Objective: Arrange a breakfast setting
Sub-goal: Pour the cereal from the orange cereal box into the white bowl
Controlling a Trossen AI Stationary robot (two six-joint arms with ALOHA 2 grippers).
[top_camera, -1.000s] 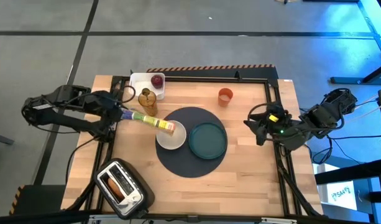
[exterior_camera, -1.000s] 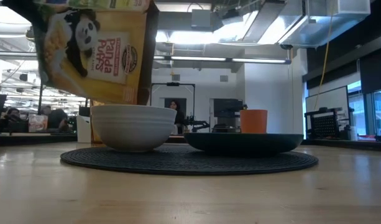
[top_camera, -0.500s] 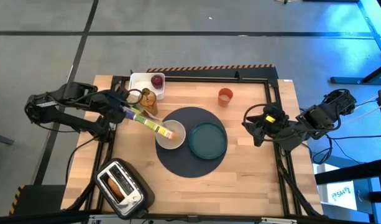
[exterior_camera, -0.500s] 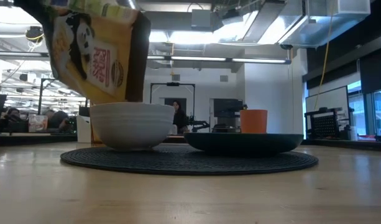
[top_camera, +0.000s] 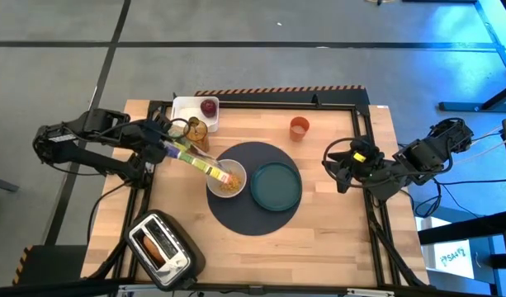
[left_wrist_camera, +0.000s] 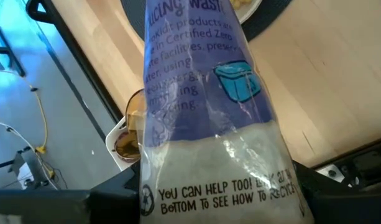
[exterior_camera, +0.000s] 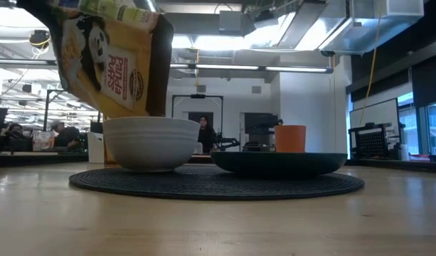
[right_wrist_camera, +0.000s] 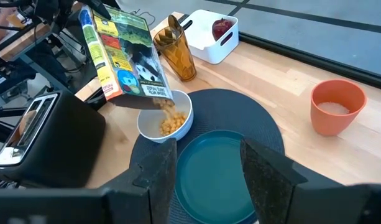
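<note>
Left end effector (top_camera: 158, 142) stays clamped on the cereal bag (right_wrist_camera: 125, 53), tipped over the white bowl (top_camera: 227, 179) on the mat (top_camera: 257, 216); cereal (right_wrist_camera: 169, 122) only covers the bottom so far, and the bag is still pouring.

Overhead and table-level views share the white bowl (top_camera: 227, 180); wrist cameras look closer

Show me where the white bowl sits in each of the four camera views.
High view: white bowl on the left part of the round dark-grey mat.
Low view: left of centre, standing on the mat.
Left wrist view: only a sliver of rim at the top edge, behind the cereal bag.
Right wrist view: left of centre.
Shared landmark: the teal plate right beside it.
</note>
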